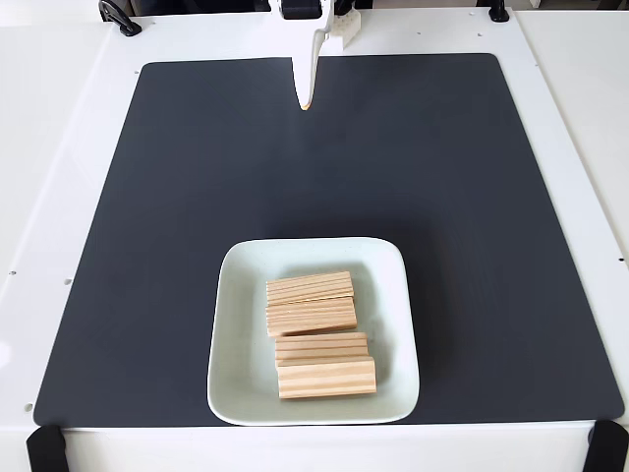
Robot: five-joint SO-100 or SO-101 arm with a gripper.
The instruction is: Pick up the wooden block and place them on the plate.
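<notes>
In the fixed view, black straps or clamps sit at the left edge, one at the top left corner of the white surface and one at the bottom left. A large dark mat covers most of the surface. The gripper hangs at the top centre of the picture, over the far edge of the mat, its white fingers drawn together into a single narrow point with no gap to be seen between them and nothing held. Well apart from the gripper, toward the camera and nearly straight in line with it, the plate rests on the mat close to its near edge, pale mint-white, square with rounded corners. All four wooden blocks lie inside the plate, side by side in a column running away from the gripper: the first wooden block is the nearest to the gripper, the second touches it just behind, the third follows, and the fourth lies farthest from the gripper, by the plate's near rim. Each lies flat with its long side crosswise, the upper two tilted slightly. To the right, the mat is bare, and another black strap sits at the bottom right corner of the surface.
</notes>
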